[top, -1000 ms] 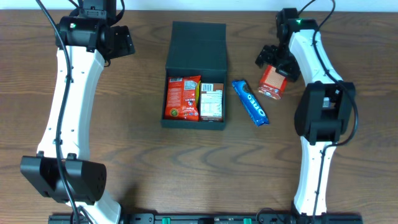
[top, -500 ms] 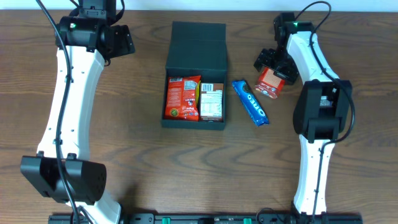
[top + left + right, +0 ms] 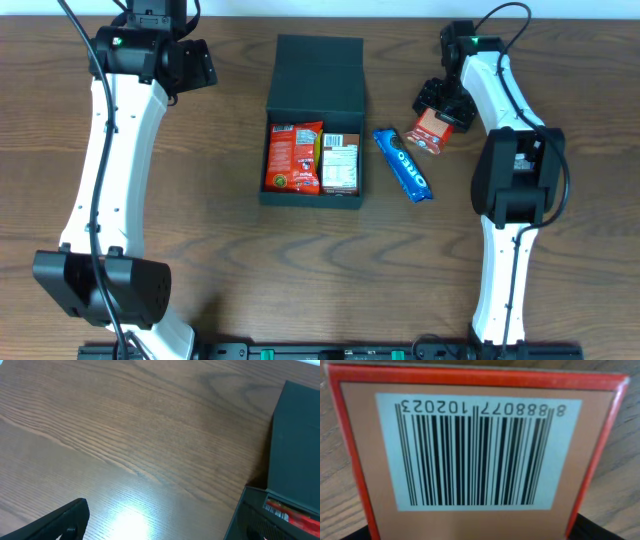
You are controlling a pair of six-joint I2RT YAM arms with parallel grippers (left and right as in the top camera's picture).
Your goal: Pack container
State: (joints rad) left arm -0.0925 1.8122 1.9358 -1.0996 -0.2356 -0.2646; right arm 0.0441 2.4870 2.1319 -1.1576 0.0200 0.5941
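Closing right gripper (image 3: pixel 434 114) on carton (image 3: pixel 426 136), 3 o'clock of box (image 3: pixel 320 65); carton shifted boxward, pick starting; firm pinch not confirmable; left gripper (image 3: pixel 198 64) spread.

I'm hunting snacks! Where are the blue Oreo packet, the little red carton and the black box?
Long blue plastic Oreo packet (image 3: pixel 403 164): overhead view, middle of wrapper.
Small red cardboard carton (image 3: pixel 427 132): overhead view, its top face.
Matte black square cardboard box (image 3: pixel 318 72): overhead view, open lid flap.

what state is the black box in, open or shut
Open: the container has its lid folded back, and a red packet and a brown packet show inside.
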